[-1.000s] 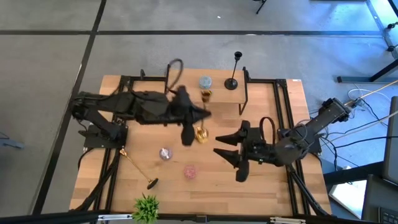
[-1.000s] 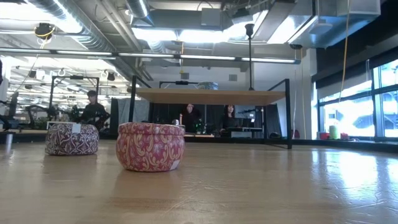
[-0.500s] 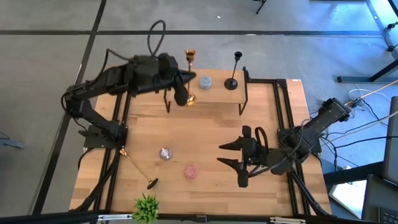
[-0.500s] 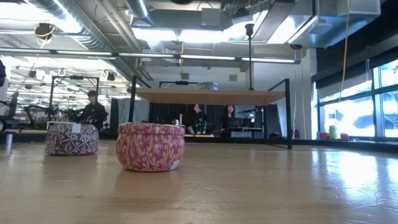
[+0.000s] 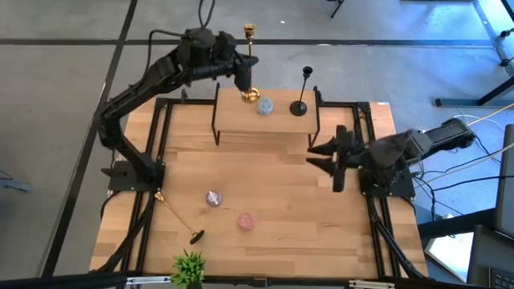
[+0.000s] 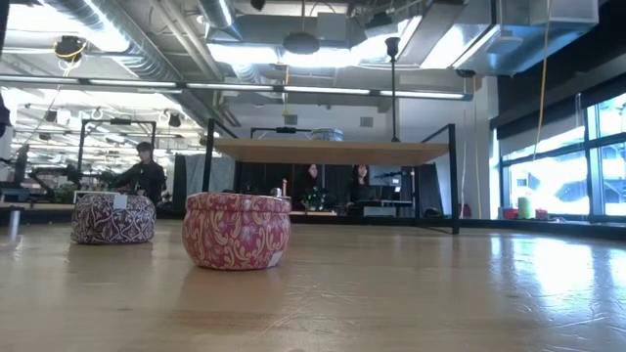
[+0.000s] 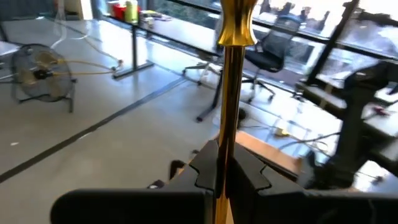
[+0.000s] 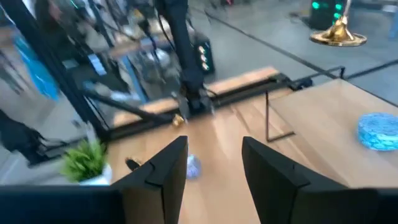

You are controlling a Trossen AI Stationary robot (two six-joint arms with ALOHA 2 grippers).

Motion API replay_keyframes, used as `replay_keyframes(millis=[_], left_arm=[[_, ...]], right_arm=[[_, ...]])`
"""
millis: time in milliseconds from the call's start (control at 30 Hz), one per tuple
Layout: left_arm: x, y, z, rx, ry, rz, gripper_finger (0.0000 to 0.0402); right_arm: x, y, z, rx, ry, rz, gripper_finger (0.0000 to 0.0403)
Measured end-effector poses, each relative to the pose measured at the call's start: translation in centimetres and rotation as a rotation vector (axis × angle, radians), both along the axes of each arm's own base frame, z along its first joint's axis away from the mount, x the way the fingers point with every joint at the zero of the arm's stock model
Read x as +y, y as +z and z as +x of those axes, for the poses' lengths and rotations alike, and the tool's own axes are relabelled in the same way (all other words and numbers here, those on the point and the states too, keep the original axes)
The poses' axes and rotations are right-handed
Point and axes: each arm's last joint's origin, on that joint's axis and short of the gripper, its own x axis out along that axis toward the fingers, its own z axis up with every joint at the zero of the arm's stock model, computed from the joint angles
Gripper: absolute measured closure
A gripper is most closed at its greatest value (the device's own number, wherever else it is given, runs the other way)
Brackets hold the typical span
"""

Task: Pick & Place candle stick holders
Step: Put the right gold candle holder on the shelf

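I've got a gold holder (image 5: 248, 64) clamped in the left jaws (image 5: 241, 78) above the shelf (image 5: 277, 124), black holder (image 5: 302, 91) placed, another gold one (image 5: 178, 215) lying on the tabletop (image 5: 273, 217), right jaws (image 5: 325, 156) wide, empty.

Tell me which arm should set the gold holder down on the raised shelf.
Left. Its tool is shut on the gold holder right above the shelf; the right tool is open, empty, below the shelf.

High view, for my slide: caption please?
Left gripper sets shiny gold candlestick holder on raised wooden shelf; right gripper open.
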Motion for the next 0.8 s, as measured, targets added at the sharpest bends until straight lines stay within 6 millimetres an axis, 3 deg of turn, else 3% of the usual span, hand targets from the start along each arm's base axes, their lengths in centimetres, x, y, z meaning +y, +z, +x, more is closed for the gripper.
replay_keyframes(millis=[233,433,567,667,800], left_arm=[[3.8,-1.7,0.3,0.044,0.136,-0.006,0.0391],[5.9,-3.9,1.7,0.075,0.275,-0.002,0.0391],[6.6,-7.6,2.5,0.047,0.324,-0.026,0.0391],[6.6,-11.1,1.7,0.023,0.395,-0.056,0.0391],[4.9,-12.2,-1.0,-0.047,0.48,-0.015,0.0391]], right_arm=[[-3.0,-2.2,-3.0,-0.161,0.006,0.066,0.0247],[-3.6,-2.0,-3.9,-0.186,0.0,0.039,0.0247],[-3.7,-1.9,-4.3,-0.194,-0.002,0.032,0.0247],[-3.8,-1.7,-4.6,-0.205,0.002,0.036,0.0247],[-3.9,-1.6,-5.0,-0.213,0.013,0.04,0.0247]])
